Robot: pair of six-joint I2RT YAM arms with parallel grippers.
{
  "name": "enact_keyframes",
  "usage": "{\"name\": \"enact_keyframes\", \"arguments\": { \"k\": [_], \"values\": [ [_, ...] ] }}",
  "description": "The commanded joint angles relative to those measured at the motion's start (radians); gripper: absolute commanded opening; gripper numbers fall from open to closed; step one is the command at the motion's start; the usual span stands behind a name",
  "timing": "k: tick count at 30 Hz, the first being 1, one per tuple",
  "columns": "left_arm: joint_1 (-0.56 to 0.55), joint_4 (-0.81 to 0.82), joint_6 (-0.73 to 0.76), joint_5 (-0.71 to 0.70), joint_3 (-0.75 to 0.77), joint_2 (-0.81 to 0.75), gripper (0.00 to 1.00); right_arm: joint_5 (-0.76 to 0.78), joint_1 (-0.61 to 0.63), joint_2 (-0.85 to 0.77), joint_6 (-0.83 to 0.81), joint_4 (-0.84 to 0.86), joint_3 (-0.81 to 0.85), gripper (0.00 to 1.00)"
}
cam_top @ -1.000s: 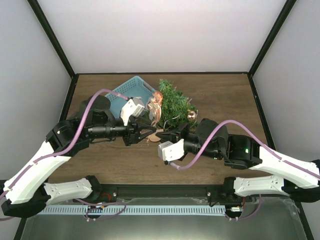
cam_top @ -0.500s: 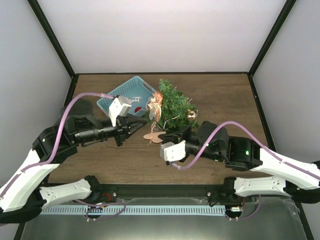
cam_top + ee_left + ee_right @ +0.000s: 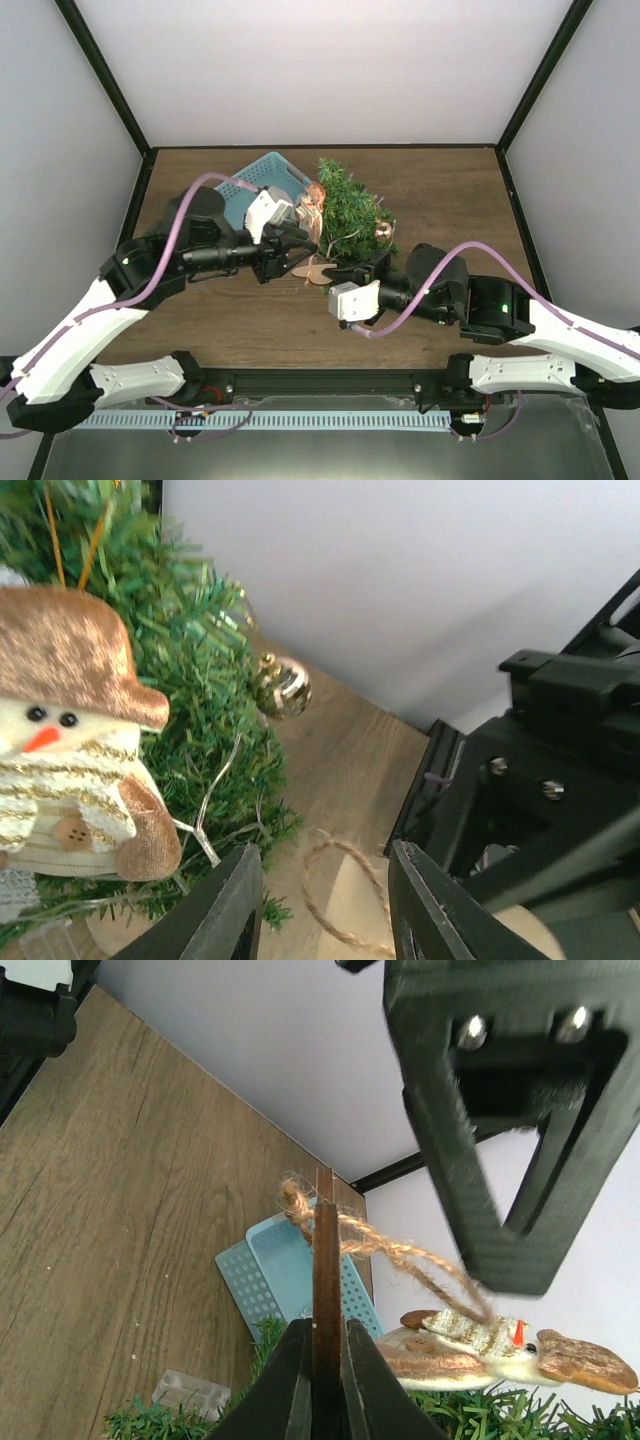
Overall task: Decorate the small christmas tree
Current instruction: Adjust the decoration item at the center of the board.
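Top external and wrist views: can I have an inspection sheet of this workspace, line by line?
Surface: brown wooden table.
Job's things: small christmas tree carrying a snowman ornament and a gold bauble.
Clutter: light-blue basket left of the tree, partly hidden by the left arm.
Grippers: left claw open, empty; right claw shut on a flat wooden ornament with a twine loop.
Cables: a purple cable looped over each arm.
Surroundings: white walls, black frame.
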Motion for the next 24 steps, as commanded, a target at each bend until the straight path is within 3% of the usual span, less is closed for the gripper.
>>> {"name": "enact_keyframes", "arguments": {
  "k": [1,8,24],
  "values": [
    [0.001,-0.028,-0.012,0.004,0.026,0.019,0.36,0.005,0.006,0.006,0.000,0.006,0.017,0.01],
    [0.002,-0.044,0.006,0.010,0.030,0.038,0.33,0.015,0.006,0.010,0.004,-0.001,0.019,0.01],
    [0.001,-0.117,0.042,0.015,0.059,0.040,0.42,0.026,0.007,0.045,0.013,-0.003,0.047,0.01]
  ]
}}
